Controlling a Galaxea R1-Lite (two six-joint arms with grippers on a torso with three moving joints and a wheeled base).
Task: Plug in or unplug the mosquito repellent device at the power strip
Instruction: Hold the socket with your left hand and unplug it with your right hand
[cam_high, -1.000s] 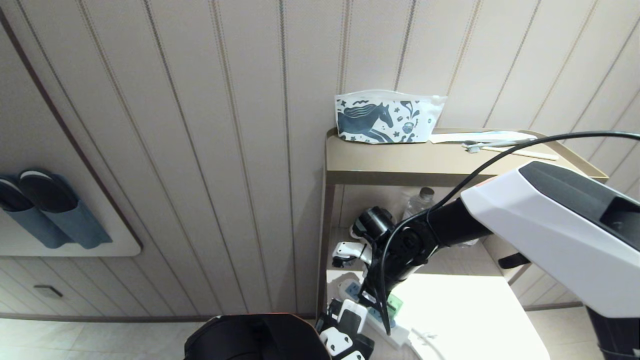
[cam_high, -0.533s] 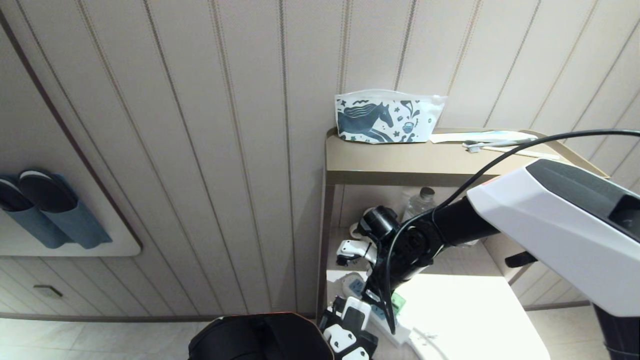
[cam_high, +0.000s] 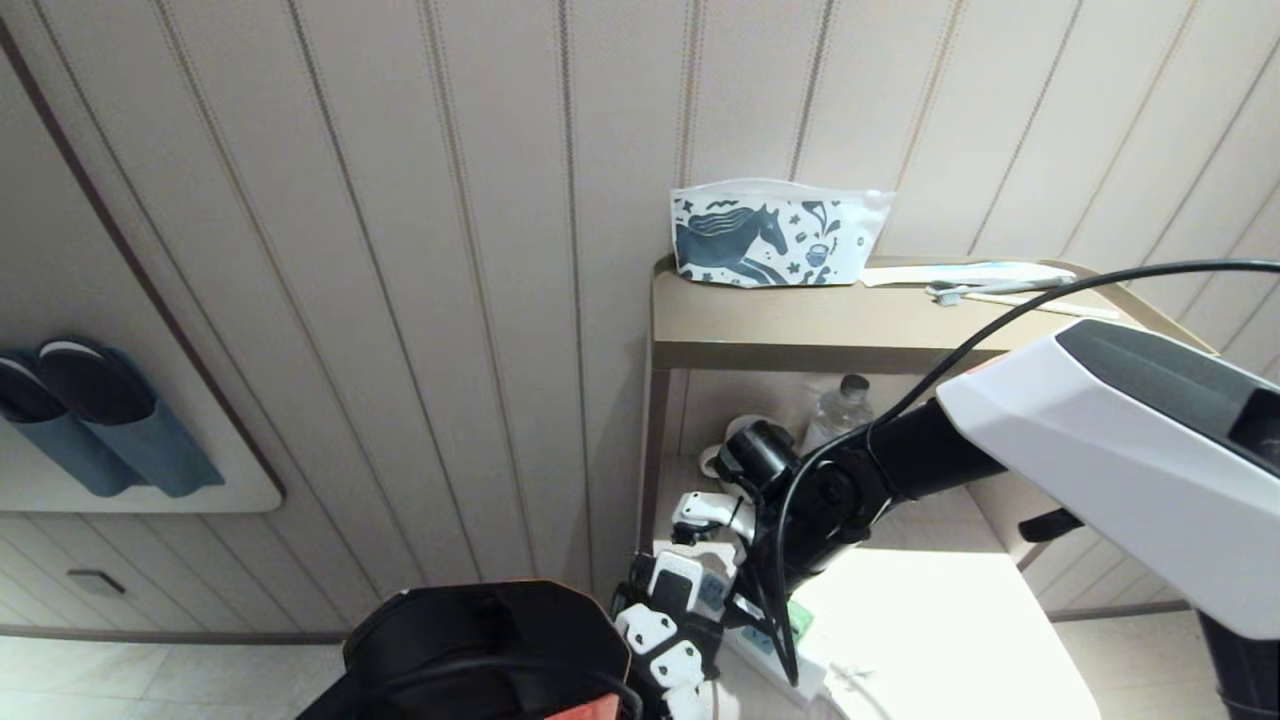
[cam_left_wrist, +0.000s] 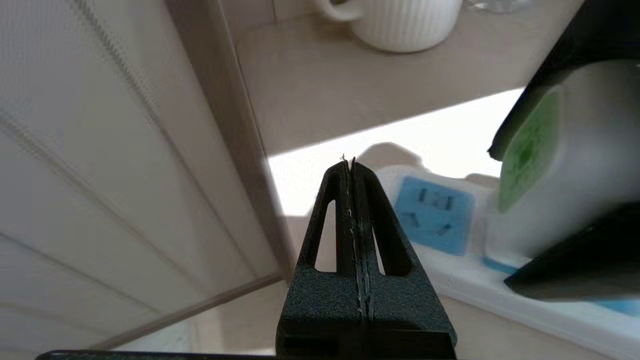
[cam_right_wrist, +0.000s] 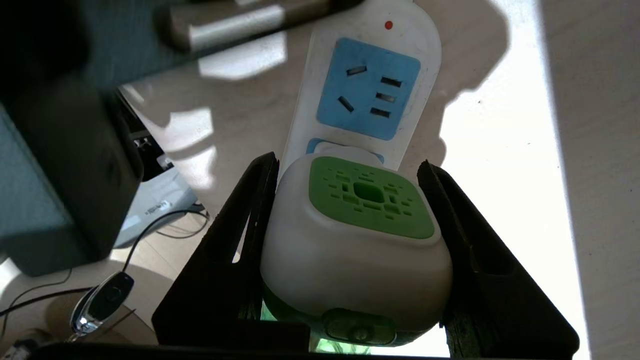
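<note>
The mosquito repellent device (cam_right_wrist: 360, 225), white with a green vented cap, sits on the second socket of the power strip (cam_right_wrist: 425, 45) on the lower shelf. My right gripper (cam_right_wrist: 347, 164) is shut on the device's two sides. The end socket beside it is free, with a red light past it. In the head view the device (cam_high: 797, 612) shows as a green patch behind the right wrist. My left gripper (cam_left_wrist: 348, 162) is shut and holds nothing, hovering just off the strip's (cam_left_wrist: 435, 215) free end, beside the device (cam_left_wrist: 575, 165).
A white ribbed mug (cam_left_wrist: 405, 25) and a clear water bottle (cam_high: 838, 410) stand at the back of the lower shelf. The top shelf (cam_high: 800, 330) carries a horse-print pouch (cam_high: 775, 235) and a toothbrush (cam_high: 1000, 290). The shelf's post and the panelled wall lie close on the left.
My left gripper has moved forward along the shelf's left edge toward the strip's free end. The right gripper keeps its hold on the device and has hardly shifted.
</note>
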